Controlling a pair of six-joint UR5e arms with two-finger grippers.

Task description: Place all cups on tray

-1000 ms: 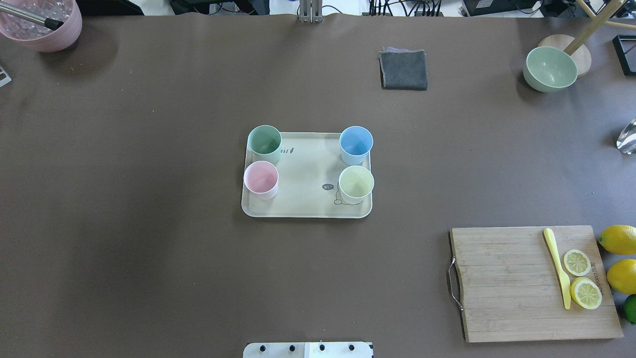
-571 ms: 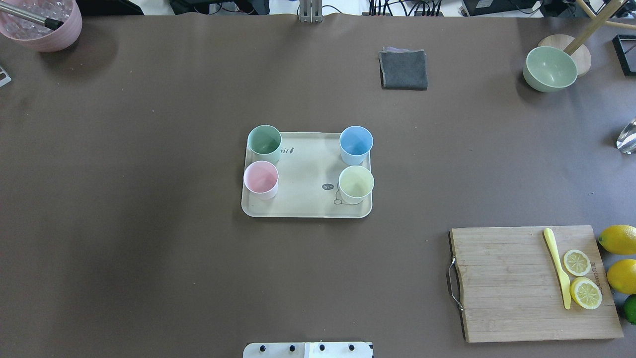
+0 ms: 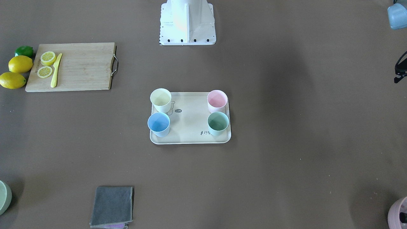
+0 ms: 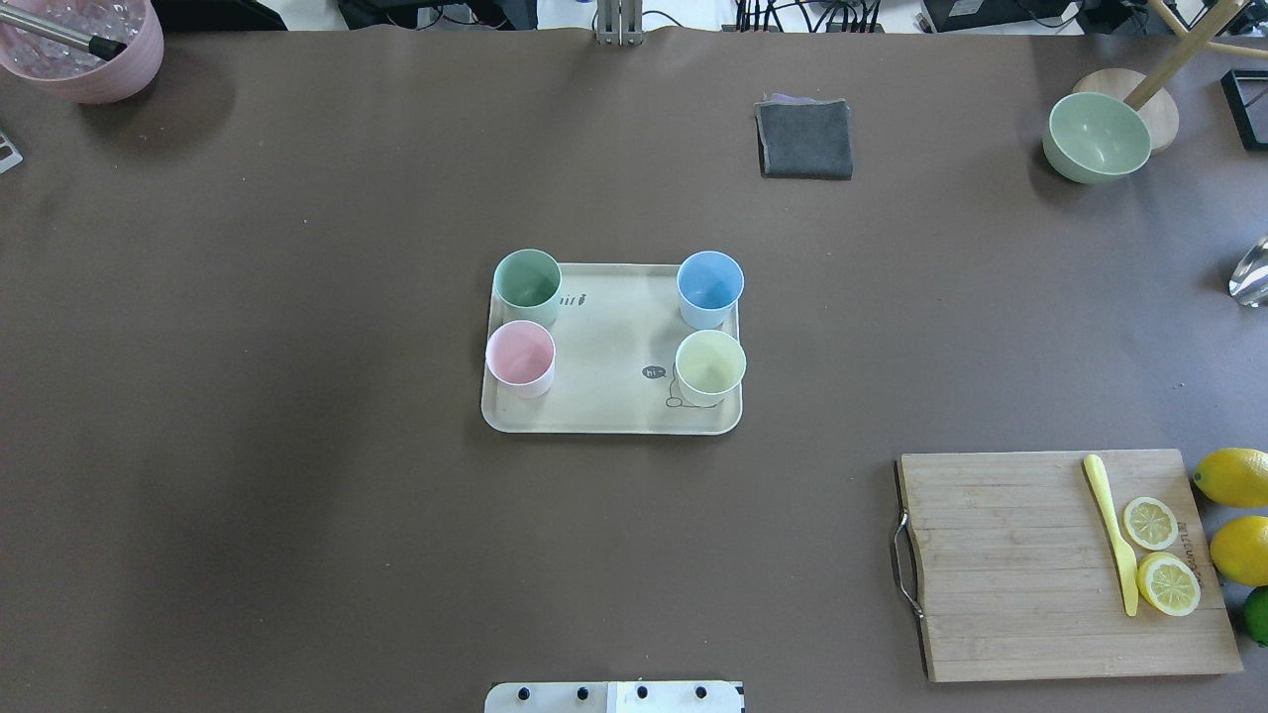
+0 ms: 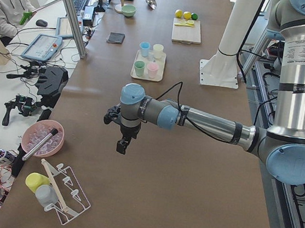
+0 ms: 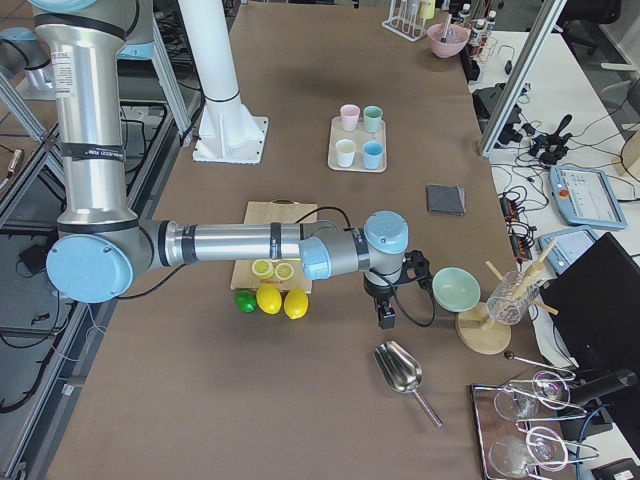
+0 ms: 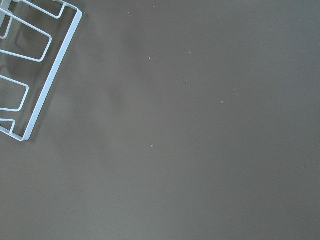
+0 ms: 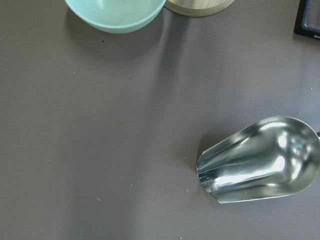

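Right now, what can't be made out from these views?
1. Left gripper: its fingers show only in exterior left, small; open or shut unclear.
2. Right gripper: open, but its fingers show only in exterior right and, far off, in exterior left.
3. Tray script: overhead, the mint green cup covers its start.
4. Bear drawing: the pale yellow cup hides most of it.
5. Metal scoop: right wrist view, handle cut off by the right edge.

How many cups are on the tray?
4 on the tray, none hidden: mint green cup and pink cup at left, blue cup and yellow cup at right.
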